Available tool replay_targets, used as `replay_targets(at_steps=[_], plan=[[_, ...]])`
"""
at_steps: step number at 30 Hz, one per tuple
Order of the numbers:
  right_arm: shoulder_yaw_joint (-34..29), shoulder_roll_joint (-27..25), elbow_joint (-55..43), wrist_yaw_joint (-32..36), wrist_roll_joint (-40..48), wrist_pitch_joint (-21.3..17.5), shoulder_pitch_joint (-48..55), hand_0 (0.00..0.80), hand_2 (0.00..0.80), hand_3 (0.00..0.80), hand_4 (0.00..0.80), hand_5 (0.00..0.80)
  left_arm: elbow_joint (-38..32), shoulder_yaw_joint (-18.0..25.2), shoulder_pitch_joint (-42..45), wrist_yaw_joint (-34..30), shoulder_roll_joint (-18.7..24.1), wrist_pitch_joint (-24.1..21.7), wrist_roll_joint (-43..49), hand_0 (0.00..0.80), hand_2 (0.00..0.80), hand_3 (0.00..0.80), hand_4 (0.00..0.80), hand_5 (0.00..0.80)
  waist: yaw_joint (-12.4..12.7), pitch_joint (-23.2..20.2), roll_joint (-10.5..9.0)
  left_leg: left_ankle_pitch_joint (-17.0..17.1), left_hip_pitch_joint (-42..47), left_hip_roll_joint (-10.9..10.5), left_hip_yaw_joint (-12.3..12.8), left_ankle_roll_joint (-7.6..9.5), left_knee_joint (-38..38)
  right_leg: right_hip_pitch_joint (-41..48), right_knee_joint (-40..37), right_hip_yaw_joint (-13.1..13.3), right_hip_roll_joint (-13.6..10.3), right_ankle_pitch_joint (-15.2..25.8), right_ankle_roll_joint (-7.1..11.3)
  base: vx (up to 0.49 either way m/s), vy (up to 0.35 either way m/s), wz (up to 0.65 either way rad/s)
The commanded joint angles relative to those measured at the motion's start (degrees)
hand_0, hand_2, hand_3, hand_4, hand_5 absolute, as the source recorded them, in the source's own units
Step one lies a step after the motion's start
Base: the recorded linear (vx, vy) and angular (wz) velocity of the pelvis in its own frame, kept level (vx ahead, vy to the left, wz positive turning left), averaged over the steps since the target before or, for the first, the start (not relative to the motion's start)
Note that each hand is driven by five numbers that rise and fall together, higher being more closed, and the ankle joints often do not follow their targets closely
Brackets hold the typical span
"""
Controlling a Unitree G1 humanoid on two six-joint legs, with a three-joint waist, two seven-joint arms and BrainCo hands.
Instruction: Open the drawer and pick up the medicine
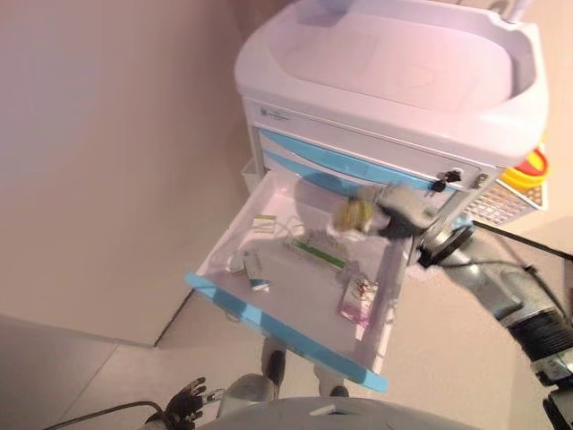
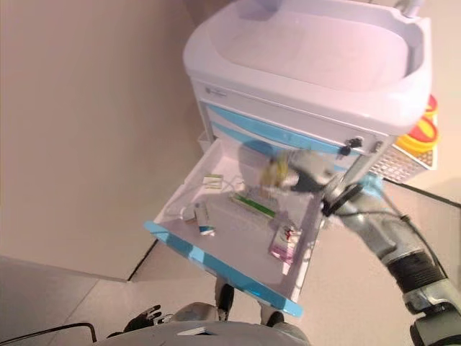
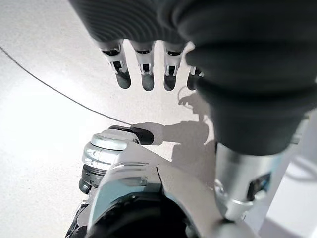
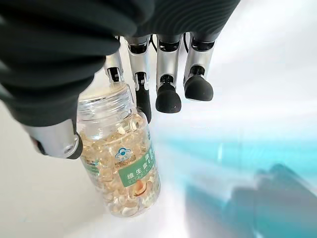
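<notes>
A lower drawer [image 1: 235, 305] of a white and blue cart [image 1: 394, 81] stands pulled out. My right hand [image 1: 405, 215] is above the drawer's back right part, shut on a clear medicine bottle [image 1: 352, 215] full of yellow capsules. In the right wrist view the bottle [image 4: 121, 158] sits between the thumb [image 4: 57, 141] and the fingers [image 4: 168, 94], clear of the drawer floor. My left hand [image 1: 185, 400] hangs low by the floor, open and empty; its fingers [image 3: 146, 74] show straight in the left wrist view.
In the drawer lie a green box [image 1: 315, 252], a white and blue box [image 1: 254, 269], a small packet [image 1: 263, 224] and a pink sachet [image 1: 358, 300]. A side basket [image 1: 501, 204] with yellow things [image 1: 528, 170] hangs on the cart's right. A wall runs on the left.
</notes>
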Motion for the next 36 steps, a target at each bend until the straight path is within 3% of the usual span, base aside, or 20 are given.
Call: replay_targets(at_steps=[1,3,7,10,15,26,36], plan=[[-2.86,-2.43,-4.88,-9.54,6.9,2.38,-8.14,0.8,0.8,0.8,0.8,0.8,2.94,-1.6,-2.64,-1.0,-1.27,-1.03,-1.8,0.0,0.0,0.0,0.0,0.0,0.98,-1.4,-1.65,-7.38,2.79,-2.4,1.84,1.05,0.76,-2.77,5.52,2.63,-0.77,-0.17,1.71,0.034,0.039,-0.16],[-6.37,-4.61,-2.12,-12.69,8.68,4.58,-12.68,0.8,0.8,0.8,0.8,0.8,3.25,-1.58,-2.39,-1.39,-1.05,-0.86,-1.64,0.0,0.0,0.0,0.0,0.0,1.17,-1.89,-1.76,-7.69,3.13,-2.38,2.13,0.9,0.86,-2.45,5.44,2.77,-0.77,-0.4,1.7,0.041,0.041,-0.14],[-5.49,-8.8,6.43,-16.63,9.84,10.12,-20.4,0.8,0.8,0.8,0.8,0.8,2.93,-2.36,-2.29,-1.6,-0.16,-0.05,-1.53,0.0,0.0,0.0,0.0,0.0,2.23,-2.43,-2.22,-7.85,3.34,-2.61,1.7,0.83,1.09,-1.78,5.07,2.49,-0.82,-0.53,1.54,0.043,0.019,-0.04],[-2.08,-12.69,13.69,-16.55,11.1,14.09,-26.39,0.8,0.8,0.8,0.8,0.8,2.4,-3.06,-2.26,-1.81,1.07,1.17,-1.59,0.0,0.0,0.0,0.0,0.0,3.38,-2.6,-2.61,-7.86,3.28,-2.75,1.09,0.77,1.27,-1.38,4.84,1.97,-0.92,-0.63,1.45,0.033,0.002,0.07],[8.6,-17.58,28.12,-8.96,13.15,17.84,-37.02,0.8,0.8,0.8,0.8,0.8,1.16,-4.45,-2.63,-1.92,3.18,3.54,-2.62,0.0,0.0,0.0,0.0,0.0,5.43,-2.87,-3.29,-7.53,2.99,-3.25,-0.57,0.76,1.18,-0.9,4.43,0.87,-1.08,-0.61,1.33,0.032,0.009,0.11],[31.13,-19.83,49.77,9.82,13.75,21.59,-57.28,0.8,0.8,0.8,0.8,0.8,-0.07,-5.59,-2.66,-2.19,5.31,4.82,-3.53,0.0,0.0,0.0,0.0,0.0,8.65,-2.98,-4.63,-6.84,2.5,-3.97,-3.71,0.73,1.01,-0.17,4.51,-1.34,-1.39,-0.79,0.94,0.046,0.015,0.2],[38.05,-18.45,58.92,21.06,10.27,19.74,-63.28,0.8,0.8,0.8,0.8,0.8,0.3,-5.41,-2.13,-2.36,6.15,5.31,-2.65,0.0,0.0,0.0,0.0,0.0,10.51,-2.52,-5.29,-6.68,2.73,-4.24,-4.8,0.95,0.95,0.09,5.25,-2.02,-1.48,-1.22,0.91,0.035,0.007,0.12]])
